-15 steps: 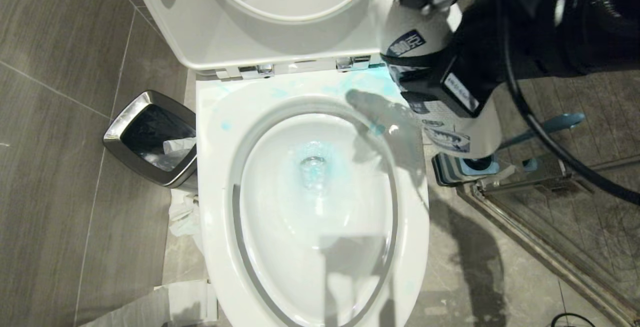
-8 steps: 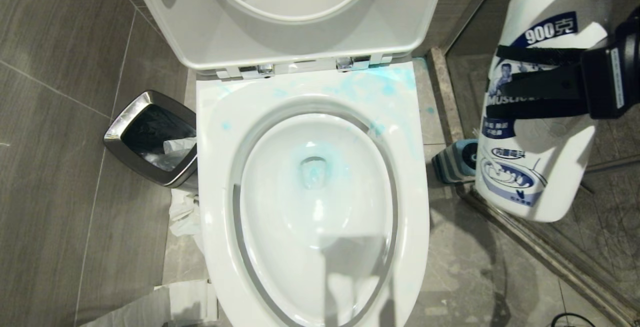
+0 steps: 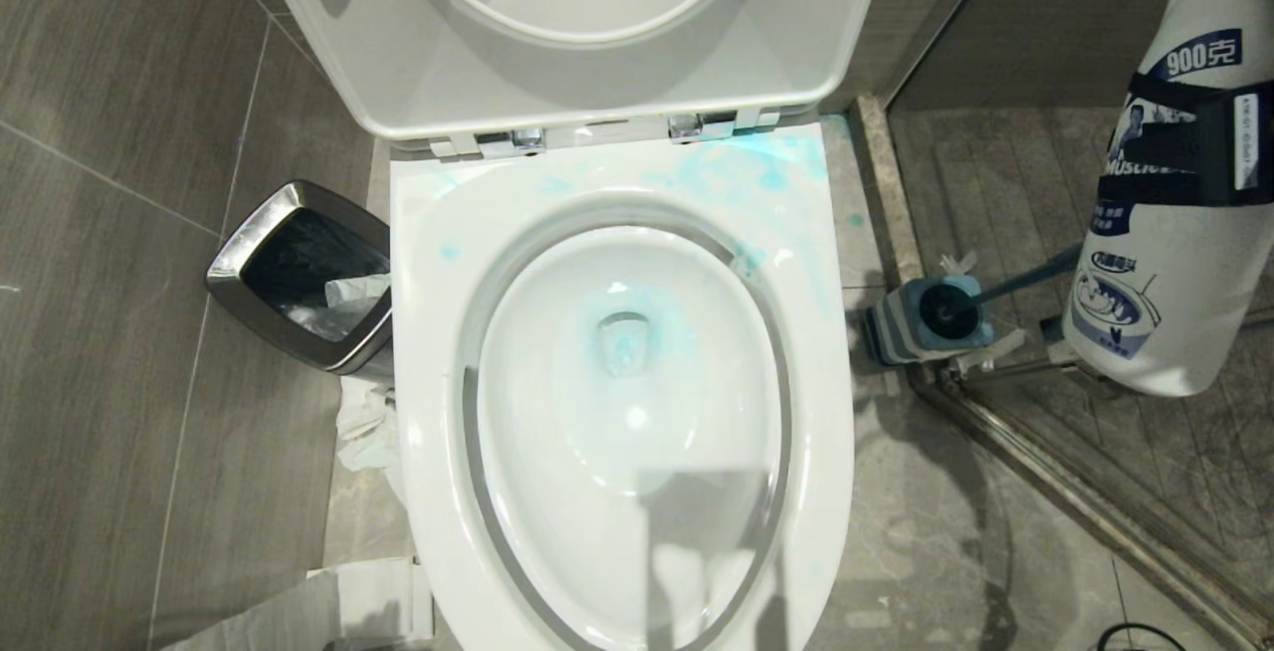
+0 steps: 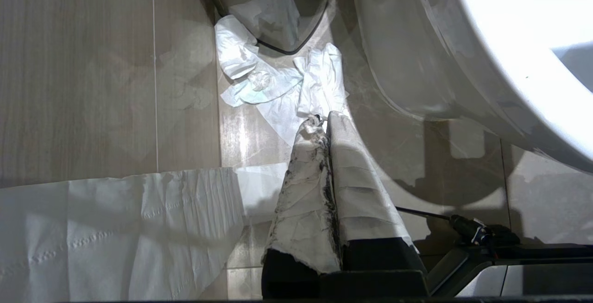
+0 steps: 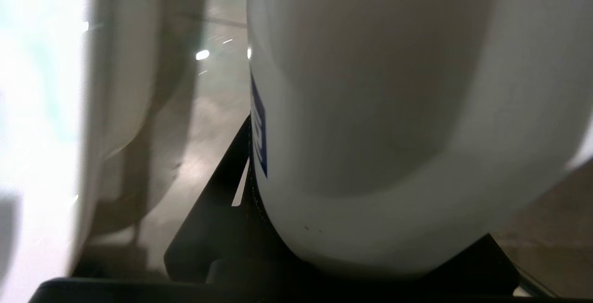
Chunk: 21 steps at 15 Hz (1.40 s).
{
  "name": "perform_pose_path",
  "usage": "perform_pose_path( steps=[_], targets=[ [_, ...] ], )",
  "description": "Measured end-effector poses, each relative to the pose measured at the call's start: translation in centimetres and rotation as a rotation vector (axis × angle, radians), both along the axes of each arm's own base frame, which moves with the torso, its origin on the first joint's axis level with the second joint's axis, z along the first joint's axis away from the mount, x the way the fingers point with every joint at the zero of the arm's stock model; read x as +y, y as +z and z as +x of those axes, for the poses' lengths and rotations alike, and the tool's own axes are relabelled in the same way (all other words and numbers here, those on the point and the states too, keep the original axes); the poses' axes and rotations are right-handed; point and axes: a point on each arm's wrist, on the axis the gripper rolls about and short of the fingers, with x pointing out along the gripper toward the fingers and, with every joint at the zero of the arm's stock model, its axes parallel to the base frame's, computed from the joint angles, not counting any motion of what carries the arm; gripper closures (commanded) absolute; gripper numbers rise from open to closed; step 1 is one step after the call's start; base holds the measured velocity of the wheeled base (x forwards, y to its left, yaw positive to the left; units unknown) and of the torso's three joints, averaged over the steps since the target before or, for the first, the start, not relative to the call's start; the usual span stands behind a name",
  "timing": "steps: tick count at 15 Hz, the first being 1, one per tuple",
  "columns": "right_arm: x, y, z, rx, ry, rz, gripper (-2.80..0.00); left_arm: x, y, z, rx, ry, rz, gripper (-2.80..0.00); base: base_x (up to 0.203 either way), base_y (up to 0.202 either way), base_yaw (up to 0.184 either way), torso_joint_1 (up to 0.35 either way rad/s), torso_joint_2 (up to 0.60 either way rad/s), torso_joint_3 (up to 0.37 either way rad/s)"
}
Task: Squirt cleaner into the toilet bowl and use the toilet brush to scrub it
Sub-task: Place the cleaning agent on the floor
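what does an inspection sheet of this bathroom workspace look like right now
surface: grey tile floor; toilet seat and lid raised.
job's things: blue cleaner smeared on the rim's rear and pooled in the toilet bowl; cleaner bottle upright off to the right; toilet brush in its holder beside the toilet.
clutter: loose tissue on the floor by the trash bin; a paper sheet lies nearer.
grippers: right gripper shut on the bottle; left gripper shut, tissue-wrapped, low over the floor.
cables: black cable at the floor corner.
surroundings: shower threshold rail at right.
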Motion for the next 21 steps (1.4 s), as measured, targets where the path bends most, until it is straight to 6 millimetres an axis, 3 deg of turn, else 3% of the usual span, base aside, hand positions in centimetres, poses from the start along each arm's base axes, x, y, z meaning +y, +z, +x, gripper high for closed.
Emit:
perform_pose_path(
  steps=[6, 11, 15, 19, 21],
  targets=[
    [2.3, -1.1, 5.6, -0.268, -0.062, 0.062, 0.00, 0.0, 0.0, 0.0, 0.000, 0.000, 0.000, 0.00, 0.000, 0.000, 0.000, 0.000, 0.00, 0.000],
    [3.5, -3.1, 7.8, -0.330, -0.011, -0.105, 0.00, 0.0, 0.0, 0.0, 0.000, 0.000, 0.000, 0.00, 0.000, 0.000, 0.000, 0.000, 0.00, 0.000],
    [2.7, -3.3, 9.6, -0.420, 0.071, -0.134, 0.00, 0.0, 0.0, 0.0, 0.000, -0.001, 0.000, 0.00, 0.000, 0.000, 0.000, 0.000, 0.00, 0.000],
    [0.1, -4.0, 11.1, -0.463, 0.233, -0.135, 0.00, 0.0, 0.0, 0.0, 0.000, 0.000, 0.000, 0.00, 0.000, 0.000, 0.000, 0.000, 0.00, 0.000],
    [-0.2, -4.0, 11.7, -0.532, 0.216, -0.129, 0.00, 0.0, 0.0, 0.0, 0.000, 0.000, 0.000, 0.00, 0.000, 0.000, 0.000, 0.000, 0.00, 0.000]
  ],
)
